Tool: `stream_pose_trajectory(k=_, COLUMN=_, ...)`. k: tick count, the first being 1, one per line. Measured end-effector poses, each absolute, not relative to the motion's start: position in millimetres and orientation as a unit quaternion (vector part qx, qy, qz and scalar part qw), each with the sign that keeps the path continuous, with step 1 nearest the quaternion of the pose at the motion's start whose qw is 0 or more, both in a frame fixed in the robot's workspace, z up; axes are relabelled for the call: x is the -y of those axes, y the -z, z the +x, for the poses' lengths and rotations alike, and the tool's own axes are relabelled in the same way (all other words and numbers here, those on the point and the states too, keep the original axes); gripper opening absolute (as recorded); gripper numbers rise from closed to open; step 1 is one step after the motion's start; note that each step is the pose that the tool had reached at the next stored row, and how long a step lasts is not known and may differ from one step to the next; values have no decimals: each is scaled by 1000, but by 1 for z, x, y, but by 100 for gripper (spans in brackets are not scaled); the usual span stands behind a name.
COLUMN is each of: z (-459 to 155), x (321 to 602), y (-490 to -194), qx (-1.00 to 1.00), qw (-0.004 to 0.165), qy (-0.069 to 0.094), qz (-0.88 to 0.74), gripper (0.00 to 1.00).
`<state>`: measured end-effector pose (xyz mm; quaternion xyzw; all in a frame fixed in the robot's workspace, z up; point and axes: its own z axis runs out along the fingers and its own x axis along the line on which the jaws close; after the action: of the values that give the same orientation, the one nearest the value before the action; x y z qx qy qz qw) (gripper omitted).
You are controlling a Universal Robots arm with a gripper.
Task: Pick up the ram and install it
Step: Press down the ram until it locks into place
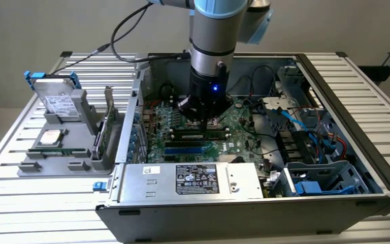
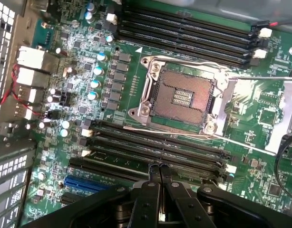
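gripper (image 2: pixel 160 167): fingers together, tips meeting at a point; nothing visibly clamped between them.
contact: tips sit right at the memory slots (image 2: pixel 155 149), at or just above the slot rows; cannot tell if they press down.
ram (image 1: pixel 196 134): exterior view shows a dark stick with chips lying along the slot bank directly under the gripper (image 1: pixel 204 122); looks seated in the row, not lifted.
wrist view extra: open CPU socket (image 2: pixel 180 95) beyond the tips, load plate (image 2: pixel 260 102) swung open beside it; a second bank of four black slots (image 2: pixel 184 35) on the far side of the socket; a blue expansion slot (image 2: pixel 86 184) on the near side of the tips.
exterior view extra: arm reaching down into the open PC case (image 1: pixel 357 101); power supply (image 1: pixel 195 180) at the case's front edge; grey parts fixture (image 1: pixel 59 152) outside the case at the exterior view's left, with a silver hard drive (image 1: pixel 56 99) standing in it.
counts: one arm, one gripper, two slot banks, one CPU socket, one hard drive.
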<state>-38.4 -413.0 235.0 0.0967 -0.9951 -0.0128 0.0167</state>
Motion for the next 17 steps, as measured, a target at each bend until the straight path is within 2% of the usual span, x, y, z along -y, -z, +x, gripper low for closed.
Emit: stream_pose_trajectory(k=17, z=-38, x=413, y=-236, qx=1000, qw=16, qy=14, qz=17, gripper=10)
